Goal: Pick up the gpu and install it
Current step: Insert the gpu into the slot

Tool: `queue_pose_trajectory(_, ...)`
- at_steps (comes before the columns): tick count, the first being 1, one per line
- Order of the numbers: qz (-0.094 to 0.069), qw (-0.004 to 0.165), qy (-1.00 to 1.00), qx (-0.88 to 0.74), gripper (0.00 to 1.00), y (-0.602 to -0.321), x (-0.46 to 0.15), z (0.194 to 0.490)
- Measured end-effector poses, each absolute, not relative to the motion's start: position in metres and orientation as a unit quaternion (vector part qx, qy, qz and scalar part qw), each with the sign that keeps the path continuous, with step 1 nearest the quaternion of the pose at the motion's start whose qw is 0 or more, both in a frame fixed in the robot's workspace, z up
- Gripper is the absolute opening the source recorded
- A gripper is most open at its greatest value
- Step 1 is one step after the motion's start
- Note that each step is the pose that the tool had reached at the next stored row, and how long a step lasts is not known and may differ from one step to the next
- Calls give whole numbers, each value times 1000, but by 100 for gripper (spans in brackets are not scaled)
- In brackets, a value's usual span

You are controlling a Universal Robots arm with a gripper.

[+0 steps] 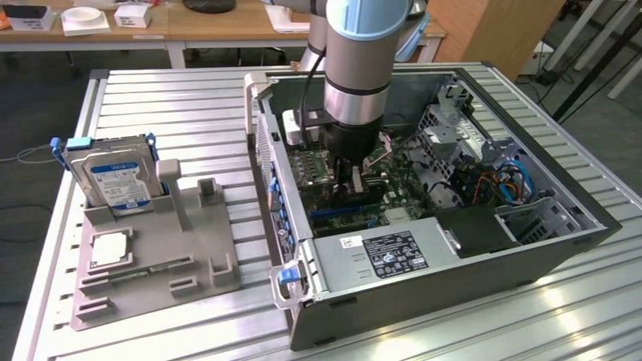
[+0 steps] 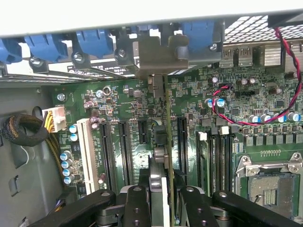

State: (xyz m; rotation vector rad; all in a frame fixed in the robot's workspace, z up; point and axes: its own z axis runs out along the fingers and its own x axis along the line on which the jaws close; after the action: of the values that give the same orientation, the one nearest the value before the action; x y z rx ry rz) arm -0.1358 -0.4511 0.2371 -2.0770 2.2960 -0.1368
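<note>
Bright daylight all around. The table (image 1: 576, 320) shines white at five o'clock, and the computer case (image 1: 422, 301) is shadowy inside.

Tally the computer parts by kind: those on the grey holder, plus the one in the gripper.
Hard drive: 1, upright in the grey holder
CPU chip: 1, flat on the holder
gpu: 1, held edge-on in the gripper
Memory stick: 1, in the holder's long slot
Total: 4

The gpu (image 2: 169, 124) is a thin dark green card seen edge-on. It stands upright on the motherboard (image 2: 265, 85), among its long black slots (image 2: 128, 146). The gpu's grey metal end bracket (image 2: 160, 56) sits at the motherboard's edge. The end effector (image 2: 165, 189) grips the card's free edge.
</note>
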Motion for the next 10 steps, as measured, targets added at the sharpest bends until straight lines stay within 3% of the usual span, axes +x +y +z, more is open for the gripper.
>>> queue_pose_trajectory(10, -44, 21, 737, -674, 29, -451, -136, 237)
